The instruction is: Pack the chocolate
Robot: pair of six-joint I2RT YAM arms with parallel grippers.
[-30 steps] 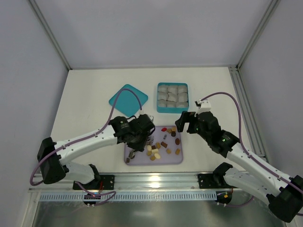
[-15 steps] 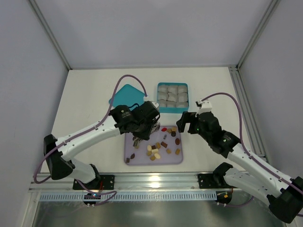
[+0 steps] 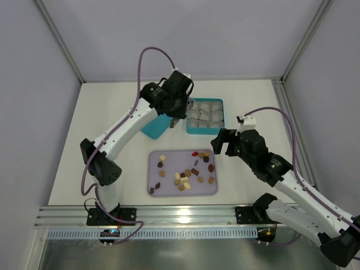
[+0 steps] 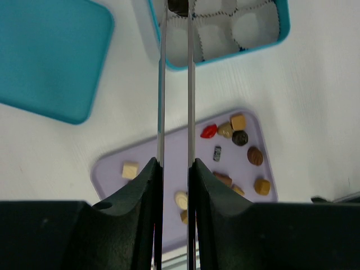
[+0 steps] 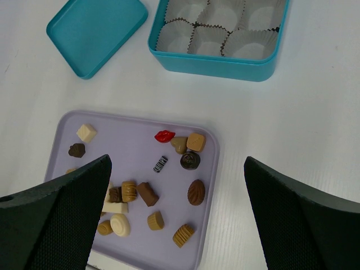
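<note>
Several small chocolate pieces (image 3: 181,179) in brown, tan, cream and red lie on a lavender tray (image 3: 169,190); they also show in the right wrist view (image 5: 147,193) and the left wrist view (image 4: 239,122). My left gripper (image 3: 179,117) has long thin fingers shut on a dark brown chocolate (image 4: 179,7). It holds the piece over the near left cups of the teal box (image 3: 205,130), which is lined with white paper cups (image 5: 216,22). My right gripper (image 3: 216,143) is open and empty, hovering above the tray's right part (image 5: 124,140).
The teal lid (image 3: 152,126) lies left of the box, partly under my left arm, and shows in the left wrist view (image 4: 48,56). White table surrounds the tray. Metal frame posts stand at the back corners.
My left gripper has risen off the tray and swung far back to the teal box, carrying a dark piece. My right gripper has barely moved.
</note>
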